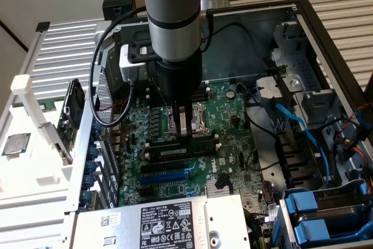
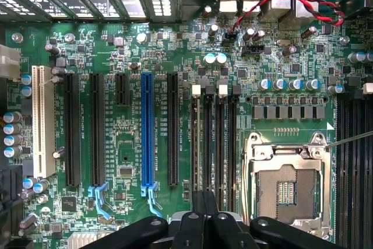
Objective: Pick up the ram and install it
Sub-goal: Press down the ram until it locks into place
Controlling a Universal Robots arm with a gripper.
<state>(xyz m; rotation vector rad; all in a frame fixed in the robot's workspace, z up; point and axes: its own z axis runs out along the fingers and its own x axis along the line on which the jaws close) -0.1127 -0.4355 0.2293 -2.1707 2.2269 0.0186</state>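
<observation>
The ram (image 1: 180, 151), a thin green stick with a white label, stands on edge in one of the black memory slots (image 2: 208, 144) of the green motherboard (image 1: 227, 115). My gripper (image 1: 185, 136) hangs straight down over the middle of these slots. Its fingers are shut together and their tips sit right at the ram's far side. I cannot tell whether they touch it. In the wrist view the gripper (image 2: 204, 202) has its dark fingers pressed together, pointing at the slots beside the CPU socket (image 2: 285, 188).
The board lies inside an open computer case. A labelled power supply (image 1: 169, 223) sits at the near edge. Blue cables (image 1: 291, 123) and blue drive holders (image 1: 309, 214) are on the exterior view's right. A blue card slot (image 2: 147, 132) is beside the memory slots. A white tray (image 1: 26, 144) stands outside the case.
</observation>
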